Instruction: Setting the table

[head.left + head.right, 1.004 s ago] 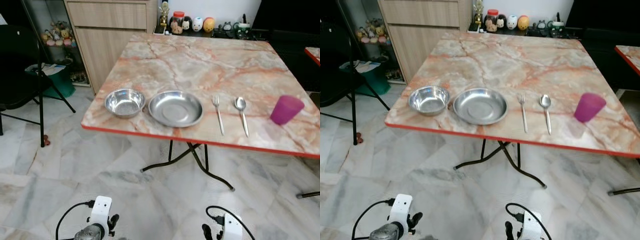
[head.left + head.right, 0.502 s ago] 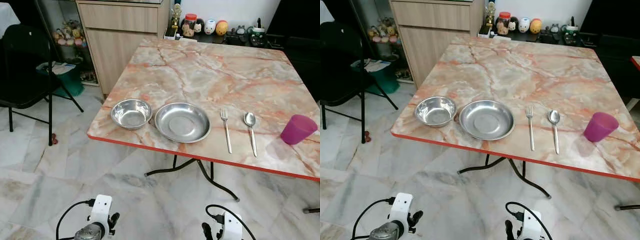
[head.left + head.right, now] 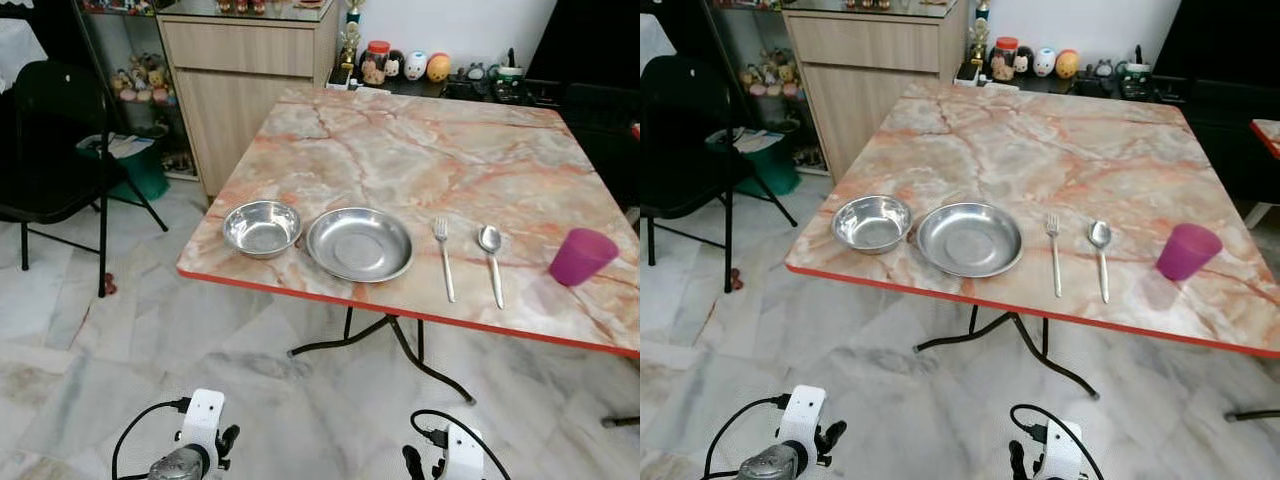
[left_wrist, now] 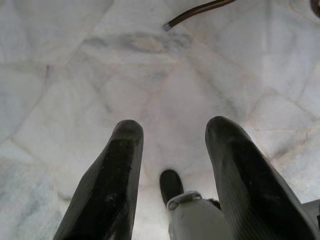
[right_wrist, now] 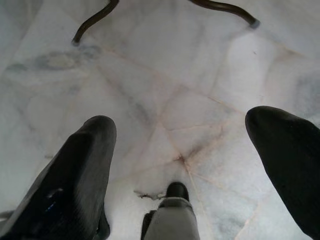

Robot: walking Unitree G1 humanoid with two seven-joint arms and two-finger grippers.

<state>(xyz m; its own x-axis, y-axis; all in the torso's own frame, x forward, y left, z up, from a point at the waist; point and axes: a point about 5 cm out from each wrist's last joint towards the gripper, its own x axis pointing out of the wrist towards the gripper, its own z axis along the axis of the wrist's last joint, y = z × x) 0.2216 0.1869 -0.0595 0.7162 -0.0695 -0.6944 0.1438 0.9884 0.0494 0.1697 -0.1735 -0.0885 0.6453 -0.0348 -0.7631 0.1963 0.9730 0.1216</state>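
On the table point(image 3: 420, 150): one bowl point(image 3: 262, 227), plate point(image 3: 359, 243), fork point(image 3: 443, 257), spoon point(image 3: 491, 262), cup point(image 3: 581, 256).

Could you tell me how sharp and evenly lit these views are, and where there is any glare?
Left eye view: sharp, evenly lit; soft glare in the steel bowl and plate. Right eye view: the same, with a faint shadow by the purple cup. Both wrist views: bright marble floor, near fingers slightly soft.

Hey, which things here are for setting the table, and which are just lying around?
For the job: bowl, plate, fork, spoon, purple cup.
Lying about: black folding chair, figurines on the sideboard, green bin.
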